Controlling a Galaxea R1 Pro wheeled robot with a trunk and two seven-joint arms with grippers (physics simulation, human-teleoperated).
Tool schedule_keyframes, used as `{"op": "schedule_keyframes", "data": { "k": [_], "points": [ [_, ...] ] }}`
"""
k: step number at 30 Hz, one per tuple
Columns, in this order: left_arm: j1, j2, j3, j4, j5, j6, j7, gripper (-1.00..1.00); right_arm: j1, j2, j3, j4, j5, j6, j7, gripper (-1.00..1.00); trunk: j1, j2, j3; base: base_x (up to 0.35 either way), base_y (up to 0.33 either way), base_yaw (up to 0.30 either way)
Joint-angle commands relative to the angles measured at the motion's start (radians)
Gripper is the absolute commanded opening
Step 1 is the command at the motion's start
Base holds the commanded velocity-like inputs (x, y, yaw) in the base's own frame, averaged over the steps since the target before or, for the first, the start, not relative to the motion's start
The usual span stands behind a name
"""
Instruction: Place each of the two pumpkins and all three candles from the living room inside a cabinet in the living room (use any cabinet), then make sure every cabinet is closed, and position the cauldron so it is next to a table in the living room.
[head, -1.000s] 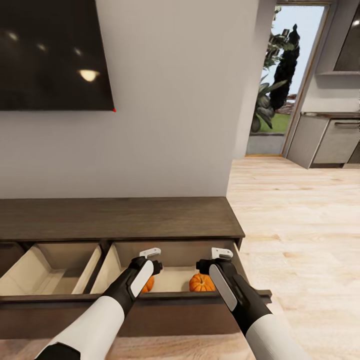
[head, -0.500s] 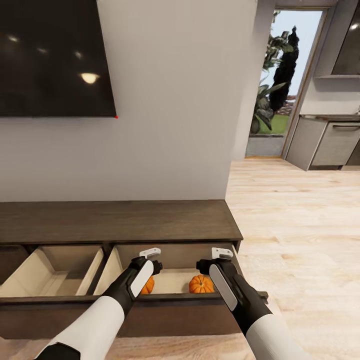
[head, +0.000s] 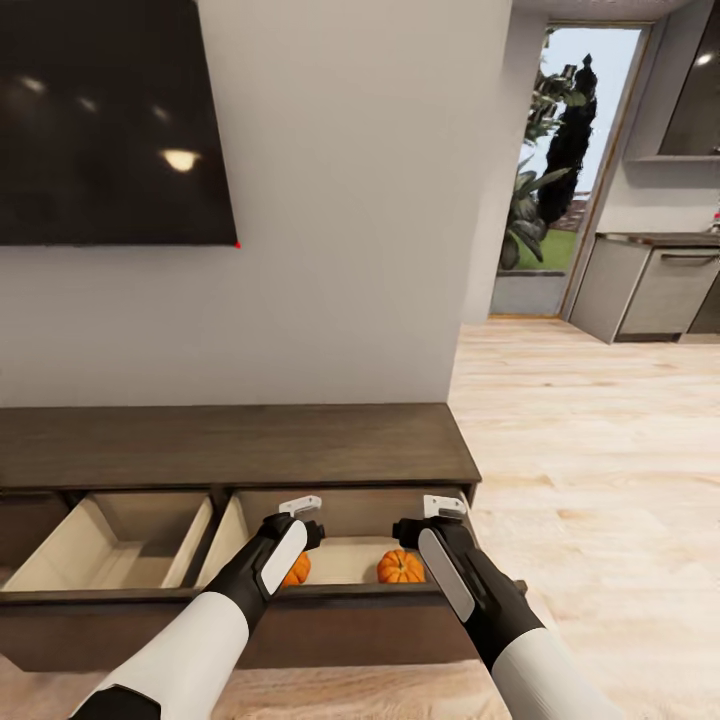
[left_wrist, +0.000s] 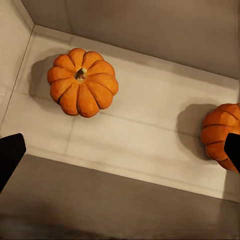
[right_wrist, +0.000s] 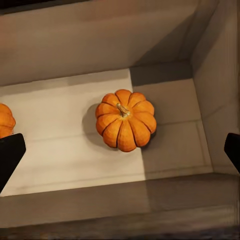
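Wall-mounted black television (head: 110, 120) hangs at ten o'clock above the long dark-brown wooden cabinet (head: 235, 445), whose wide drawer (head: 340, 625) is pulled out. Two small round bright-orange pumpkins (left_wrist: 82, 81) (right_wrist: 125, 126) sit apart in its right compartment. Left gripper (head: 300, 508) and right gripper (head: 444, 507) hover over them, both released.

a home: wall television (head: 110, 120) above low cabinet (head: 230, 445), kitchen units (head: 650, 290) beyond.

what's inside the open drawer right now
Two pumpkins sit in the right compartment of the drawer: one by the right pincer, one partly hidden behind the left pincer. No candles show; the left compartment's front is hidden by the drawer front.
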Motion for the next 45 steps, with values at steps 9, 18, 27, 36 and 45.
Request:
{"op": "schedule_keyframes", "data": {
  "k": [9,18,27,36,45],
  "points": [
    [0.000,0.000,-0.002,-0.001,0.008,0.002,0.008,1.00,-0.001,0.000,0.002,-0.001,-0.011,0.001,-0.010,1.00,-0.035,0.063,0.027,-0.045,0.000,0.000],
    [0.000,0.000,-0.002,-0.001,0.008,0.002,0.008,1.00,-0.001,0.000,0.002,-0.001,-0.011,0.001,-0.010,1.00,-0.070,0.126,0.055,-0.089,0.000,0.000],
    [0.000,0.000,-0.001,-0.001,0.009,0.003,0.008,1.00,-0.001,-0.001,0.002,-0.001,-0.011,0.001,-0.010,1.00,-0.104,0.189,0.084,-0.033,0.000,0.000],
    [0.000,0.000,-0.002,-0.001,0.009,0.004,0.008,1.00,-0.001,-0.002,0.002,-0.001,-0.011,0.001,-0.010,1.00,-0.139,0.252,0.112,-0.095,0.000,0.000],
    [0.000,0.000,-0.002,-0.001,0.009,0.003,0.008,1.00,-0.001,0.000,0.002,-0.001,-0.011,0.001,-0.010,1.00,-0.173,0.315,0.140,-0.080,0.000,0.000]
  ]
}}
